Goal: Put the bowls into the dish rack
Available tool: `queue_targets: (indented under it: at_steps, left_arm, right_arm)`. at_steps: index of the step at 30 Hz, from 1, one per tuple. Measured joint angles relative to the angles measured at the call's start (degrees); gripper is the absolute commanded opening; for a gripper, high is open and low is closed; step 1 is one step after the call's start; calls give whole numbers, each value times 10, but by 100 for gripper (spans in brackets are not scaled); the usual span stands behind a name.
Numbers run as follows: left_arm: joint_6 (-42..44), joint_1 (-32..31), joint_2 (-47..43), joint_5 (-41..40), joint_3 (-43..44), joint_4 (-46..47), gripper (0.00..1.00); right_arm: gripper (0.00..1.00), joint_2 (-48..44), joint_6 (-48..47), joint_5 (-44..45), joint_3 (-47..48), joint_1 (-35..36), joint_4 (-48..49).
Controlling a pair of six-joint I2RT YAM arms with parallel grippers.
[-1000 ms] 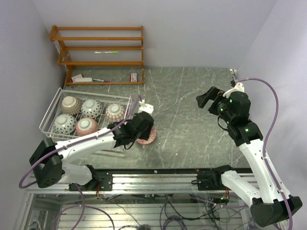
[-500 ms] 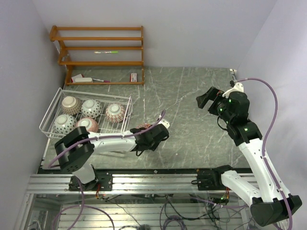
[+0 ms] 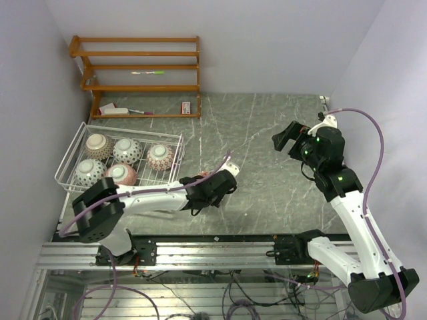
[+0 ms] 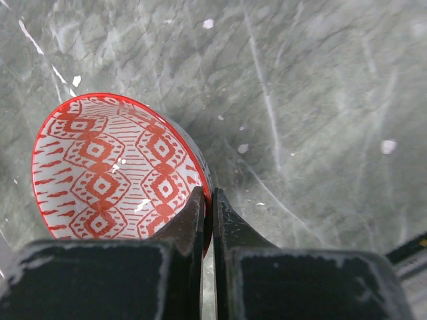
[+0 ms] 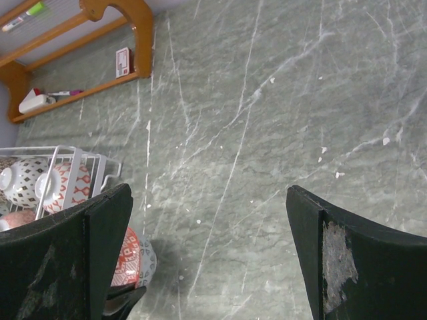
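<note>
A red-patterned bowl [image 4: 100, 167] is tilted on the grey table just right of the dish rack [image 3: 67, 159]. My left gripper [image 4: 208, 197] is shut on its rim, one finger inside and one outside. From above the left arm hides most of this bowl [image 3: 202, 175]. The white wire rack holds several bowls [image 3: 127, 150], rims down. My right gripper [image 5: 208, 193] hangs open and empty over the table's right side [image 3: 283, 140], far from the bowl [image 5: 130, 257].
An orange-brown wooden shelf [image 3: 140, 73] stands at the back left with pens and a small box on it. The rack's right wall [image 3: 180, 150] is close to the held bowl. Walls close in the table on the left, back and right.
The left wrist swung round to the bowl's right side, then its jaws closed on the rim. The right arm stayed put.
</note>
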Motion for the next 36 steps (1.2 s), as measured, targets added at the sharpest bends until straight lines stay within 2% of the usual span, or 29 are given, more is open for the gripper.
queue_targets:
  at_steps: [8,12,15,19,22,28,36]
  left_arm:
    - [0,-1,-141,27,19,13,7]
    - [-4,21,-227,29,30,32,7]
    - [-17,76,-290,43,28,36,7]
    - [-48,215,-375,84,-11,62,7]
    - [-65,292,-419,102,-50,69,7]
    - [-121,374,-466,170,-150,115,7]
    - [-222,465,-485,258,-273,199,7]
  right_arm:
    - [100,0,0,0,-3,0,0]
    - [100,0,0,-1,-3,0,0]
    - [100,0,0,-5,-4,0,1]
    - [100,0,1,-11,-9,0,2]
    - [100,0,0,-13,-10,0,2]
    - [100,-3,0,-14,-10,0,2]
    - [100,-5,-4,-13,-10,0,-1]
